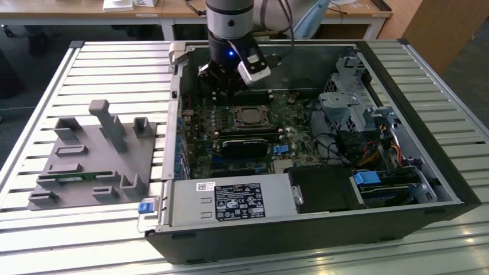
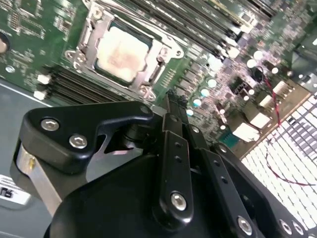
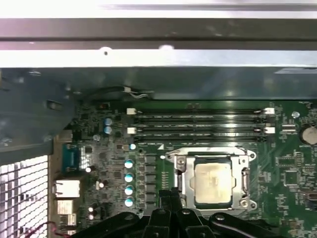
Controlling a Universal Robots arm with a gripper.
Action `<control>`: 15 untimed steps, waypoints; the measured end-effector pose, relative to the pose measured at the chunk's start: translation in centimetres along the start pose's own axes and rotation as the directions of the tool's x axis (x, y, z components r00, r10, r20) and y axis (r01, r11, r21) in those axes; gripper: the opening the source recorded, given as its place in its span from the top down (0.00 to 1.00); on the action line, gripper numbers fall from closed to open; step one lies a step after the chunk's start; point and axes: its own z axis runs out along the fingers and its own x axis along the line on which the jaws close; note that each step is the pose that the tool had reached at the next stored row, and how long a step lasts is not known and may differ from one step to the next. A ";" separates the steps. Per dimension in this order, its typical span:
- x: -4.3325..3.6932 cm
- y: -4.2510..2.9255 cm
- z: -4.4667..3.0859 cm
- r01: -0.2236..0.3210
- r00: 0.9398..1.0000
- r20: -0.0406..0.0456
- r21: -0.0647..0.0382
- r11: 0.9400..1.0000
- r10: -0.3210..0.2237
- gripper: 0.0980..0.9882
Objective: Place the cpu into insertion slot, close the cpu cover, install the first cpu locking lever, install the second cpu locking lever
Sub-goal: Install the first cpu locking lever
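Trouble, as I judge it, would come from a slip: the gripper (image 2: 172,100) hangs low inside the case (image 1: 306,238), just beside the cpu (image 2: 121,52), its fingers pressed together with nothing between them, and a small skid could scrape the green board (image 3: 292,166) or bend the thin levers. The cpu lies flat in its socket near the middle of the case, with the cpu cover (image 3: 185,173) down around it. Whether the levers are latched I cannot tell. A slatted metal table (image 1: 114,69) carries the case, a grey fixture block (image 1: 84,166) sits beside the case at the exterior view's left, and wooden desks (image 1: 61,12) stand beyond the case.
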 end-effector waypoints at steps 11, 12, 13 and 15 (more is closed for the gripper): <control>1.04 1.11 0.05 0.000 1.000 0.000 0.000 1.000 0.000 0.99; 1.08 1.29 0.06 0.000 1.000 0.000 0.000 1.000 0.000 0.99; 1.13 1.46 0.07 0.000 1.000 0.000 0.000 1.000 0.000 0.99; 1.23 1.80 0.09 0.000 1.000 0.000 0.000 1.000 0.000 0.99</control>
